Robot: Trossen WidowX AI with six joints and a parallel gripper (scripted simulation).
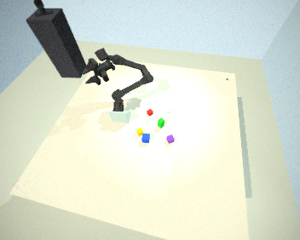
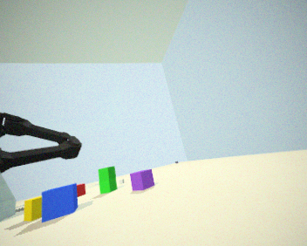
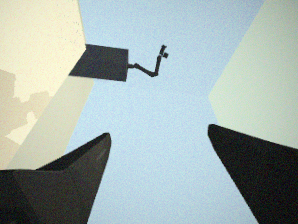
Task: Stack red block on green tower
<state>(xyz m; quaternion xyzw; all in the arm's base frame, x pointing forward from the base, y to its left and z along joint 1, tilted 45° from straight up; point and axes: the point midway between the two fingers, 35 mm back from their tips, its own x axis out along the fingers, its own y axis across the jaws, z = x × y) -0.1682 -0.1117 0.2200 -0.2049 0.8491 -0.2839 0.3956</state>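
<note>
The red block [image 1: 150,112] [image 2: 81,190] rests on the table, partly hidden behind the blue block in the exterior view. The green tower [image 1: 161,122] [image 2: 107,180] stands upright a short way from it, taller than wide, with nothing on top. My gripper [image 1: 85,77] [image 3: 159,133] is open and empty, with its fingers wide apart in the wrist view. It is raised at the left in the top view, well away from both blocks and pointing away from them. The gripper is outside the exterior view, and neither block shows in the wrist view.
A yellow block [image 1: 140,132] [image 2: 32,209] and a blue block [image 1: 146,138] [image 2: 59,202] lie close together. A purple block [image 1: 170,139] [image 2: 142,180] lies near the green tower. A dark pillar [image 1: 58,47] [image 3: 105,62] stands beyond the gripper, at the table's edge.
</note>
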